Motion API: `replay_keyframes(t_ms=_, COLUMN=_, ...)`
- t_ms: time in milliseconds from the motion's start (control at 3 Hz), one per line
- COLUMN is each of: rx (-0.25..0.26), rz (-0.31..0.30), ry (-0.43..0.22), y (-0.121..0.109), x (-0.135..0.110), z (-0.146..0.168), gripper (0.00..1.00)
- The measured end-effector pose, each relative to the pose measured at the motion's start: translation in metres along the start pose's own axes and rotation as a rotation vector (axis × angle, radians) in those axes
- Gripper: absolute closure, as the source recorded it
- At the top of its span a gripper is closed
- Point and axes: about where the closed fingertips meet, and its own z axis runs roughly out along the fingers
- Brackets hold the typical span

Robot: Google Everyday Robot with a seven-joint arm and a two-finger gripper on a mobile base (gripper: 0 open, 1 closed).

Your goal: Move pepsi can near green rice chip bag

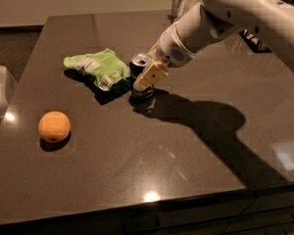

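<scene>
The end effector sits at the can, just beside the bag. The arm blocks the far right. An orange lies front-left; the worktop front and right lie open.
</scene>
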Motion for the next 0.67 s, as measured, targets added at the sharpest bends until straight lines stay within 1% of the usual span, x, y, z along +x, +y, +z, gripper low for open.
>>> replay_keyframes(t_ms=333, rx=-0.003, rz=-0.001, ry=0.000, y=0.0007, x=-0.0005, z=0.0012, gripper=0.00)
replay_keyframes(t_ms=667, rx=-0.003, rz=-0.001, ry=0.000, y=0.0007, x=-0.0005, z=0.0012, gripper=0.00)
